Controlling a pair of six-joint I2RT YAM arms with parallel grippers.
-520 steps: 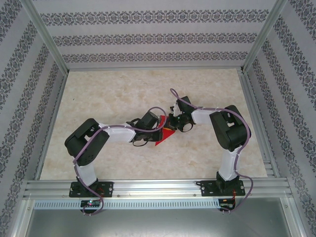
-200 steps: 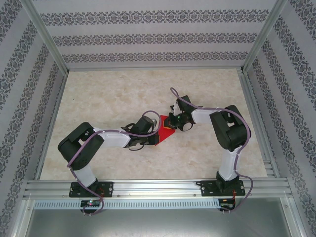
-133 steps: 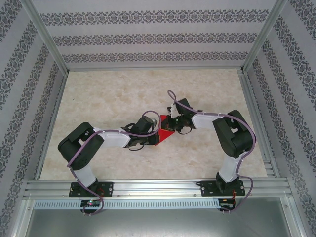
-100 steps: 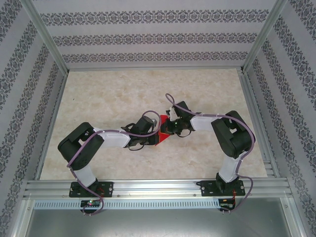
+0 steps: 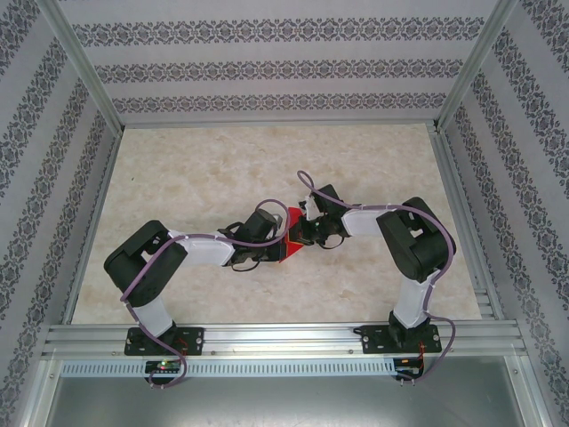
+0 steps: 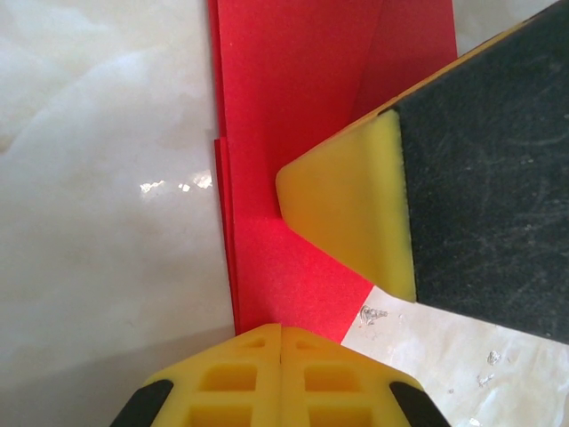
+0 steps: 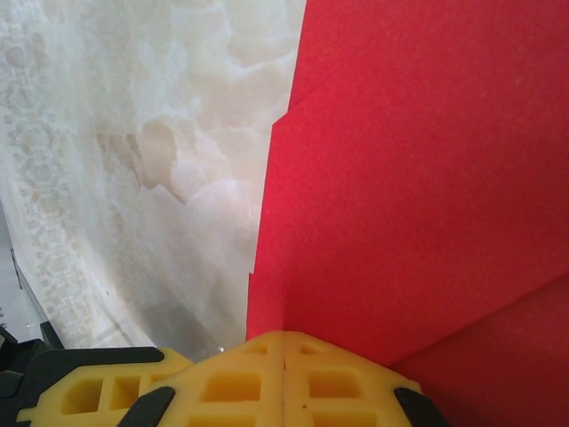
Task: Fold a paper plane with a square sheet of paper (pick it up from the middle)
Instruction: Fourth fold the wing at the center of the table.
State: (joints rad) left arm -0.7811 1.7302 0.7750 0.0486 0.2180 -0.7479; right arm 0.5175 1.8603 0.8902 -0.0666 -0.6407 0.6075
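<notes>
The red sheet of paper [image 5: 285,252] lies on the marble table, folded into layers with stepped edges along its left side [image 6: 284,107] [image 7: 418,178]. My left gripper [image 5: 272,244] is shut, its yellow tips [image 6: 282,331] resting together on top of the paper near its lower edge. My right gripper [image 5: 302,235] is shut too, its tips [image 7: 284,338] pressed on the paper beside a crease. The right arm's yellow fingertip [image 6: 351,209] with its black pad lies on the sheet just ahead of the left tips. Both wrists cover most of the paper from above.
The marble tabletop [image 5: 222,169] stretches open behind and to both sides of the arms. Patterned walls and an aluminium frame [image 5: 267,336] enclose it. Purple cables loop over both wrists.
The right gripper has slid left along the paper toward the left gripper, covering more of the red sheet. The left arm drew back a little early on, then stayed still.
</notes>
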